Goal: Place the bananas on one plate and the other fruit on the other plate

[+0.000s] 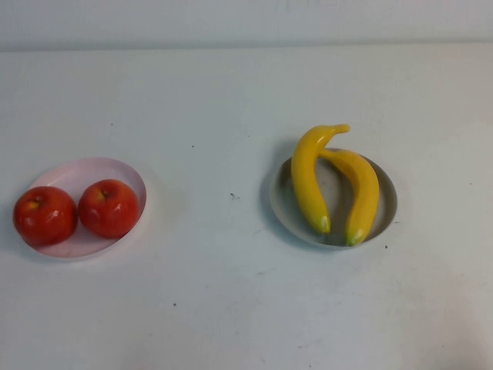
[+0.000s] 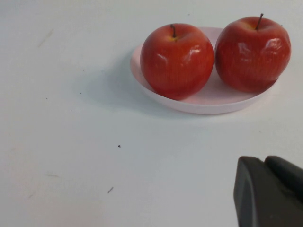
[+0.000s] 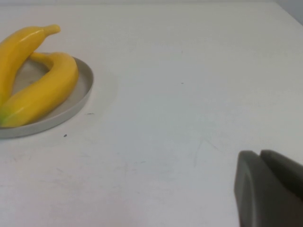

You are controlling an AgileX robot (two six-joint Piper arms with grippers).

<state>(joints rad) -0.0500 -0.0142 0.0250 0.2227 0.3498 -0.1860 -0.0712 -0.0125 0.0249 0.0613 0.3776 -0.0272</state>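
The table (image 1: 246,308) is white and wide. The grey plate (image 1: 385,202) holds both bananas (image 1: 308,173), which cross at their top ends. It sits off to the side of the right gripper (image 3: 272,189), well apart from it. The pink plate (image 1: 85,173) holds both apples (image 1: 109,208), side by side and touching. It lies just ahead of the left gripper (image 2: 270,191), with bare table between.

Only a dark bit of each gripper shows in its wrist view, but both are closed. Neither one holds fruit.

I think the sorting is done. The best thing now is to keep both arms back and low, away from the plates, so nothing gets bumped or rolls off.
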